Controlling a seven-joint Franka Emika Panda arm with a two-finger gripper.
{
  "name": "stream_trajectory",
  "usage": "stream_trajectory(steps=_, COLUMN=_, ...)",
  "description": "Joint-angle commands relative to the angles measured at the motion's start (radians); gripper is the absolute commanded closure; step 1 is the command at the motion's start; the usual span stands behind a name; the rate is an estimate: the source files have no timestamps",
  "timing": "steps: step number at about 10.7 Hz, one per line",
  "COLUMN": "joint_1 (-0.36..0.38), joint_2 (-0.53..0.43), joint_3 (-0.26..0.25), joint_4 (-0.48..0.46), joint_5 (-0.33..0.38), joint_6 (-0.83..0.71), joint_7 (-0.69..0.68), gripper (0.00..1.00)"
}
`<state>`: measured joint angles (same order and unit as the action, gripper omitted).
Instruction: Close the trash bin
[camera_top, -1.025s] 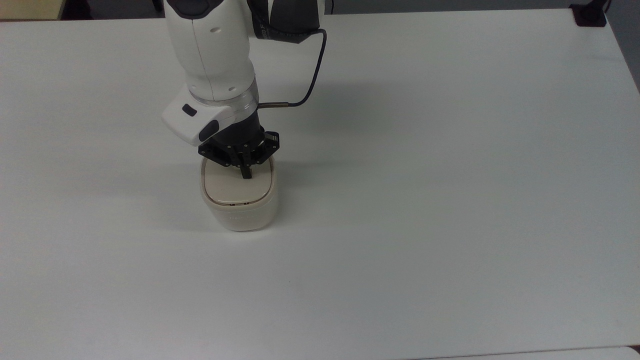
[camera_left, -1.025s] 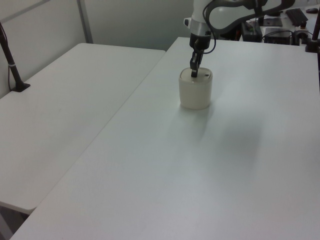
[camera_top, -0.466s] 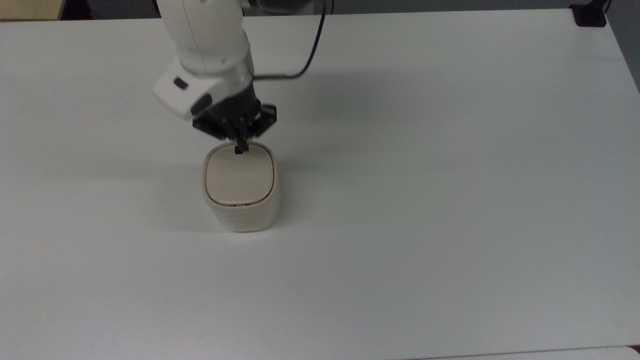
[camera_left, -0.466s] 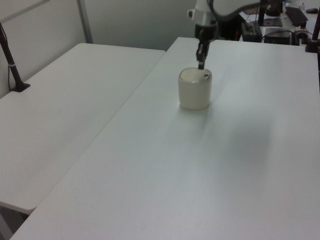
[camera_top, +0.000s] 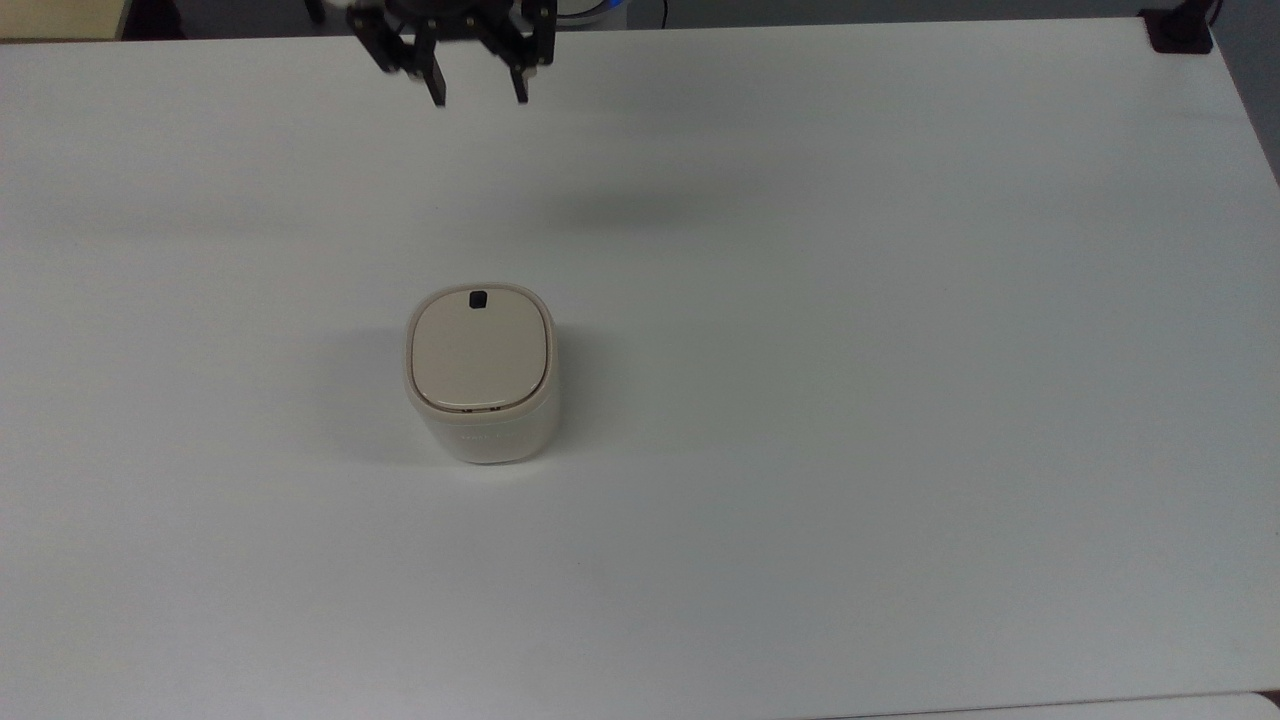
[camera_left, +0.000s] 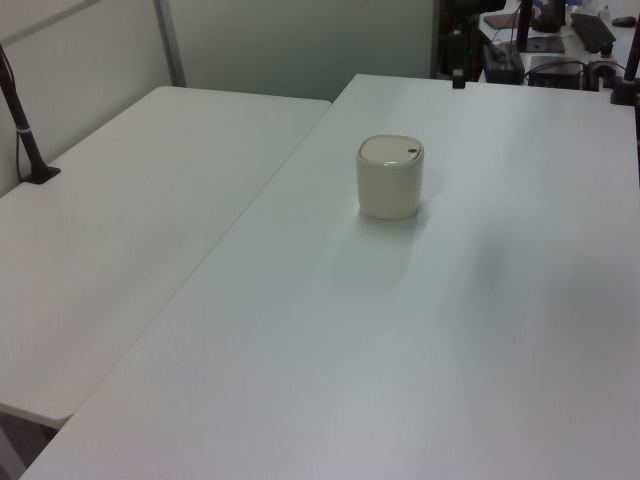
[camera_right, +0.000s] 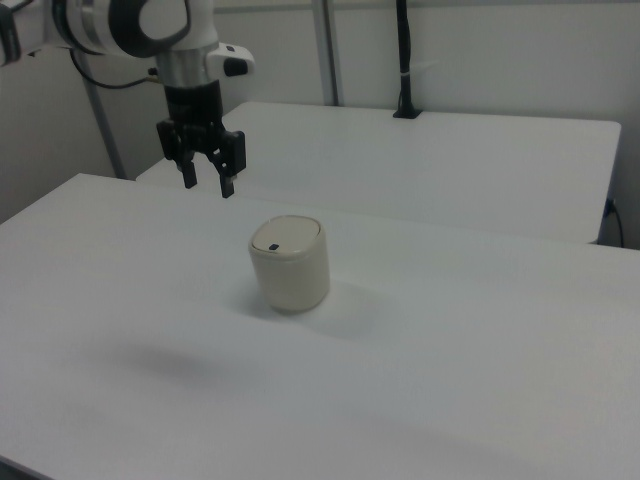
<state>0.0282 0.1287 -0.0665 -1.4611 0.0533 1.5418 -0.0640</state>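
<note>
One trash bin (camera_top: 480, 375) on the worktop (camera_top: 900, 350), roughly mid-surface toward the top view's left, lid (camera_top: 479, 349) sitting flush in its rim. Looks closed, so the task reads as done.

Hand (camera_top: 478, 88) is released, fingers spread, empty, up near the top view's far edge and well apart from the bin; in the right view it hangs above and to the right view's left of it.

Risks, as I judge them:
- Lid may be a push-latch type. If so, any re-press would pop it open.
- Bin is free-standing and looks light, so a low sweep by the arm would tip or slide it on the smooth top.

Materials: bin is cream, matte, likely plastic, rounded-square in plan with soft corners, slightly tapered body. Lid is flat, with a small dark square mark (camera_top: 477, 298) near its far edge. Worktop is plain white, smooth, low-glare.
</note>
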Motion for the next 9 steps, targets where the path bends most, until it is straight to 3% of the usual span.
stream_trajectory(steps=1, joint_1=0.061, joint_2=-0.096, joint_3=0.007, joint_4=-0.114, joint_5=-0.087, joint_6=0.004, joint_7=0.153, gripper=0.0)
stream_trajectory(steps=9, joint_1=0.053, joint_2=-0.129, joint_3=-0.001, joint_4=-0.137, joint_5=-0.082, joint_6=0.061, joint_7=0.207, gripper=0.0)
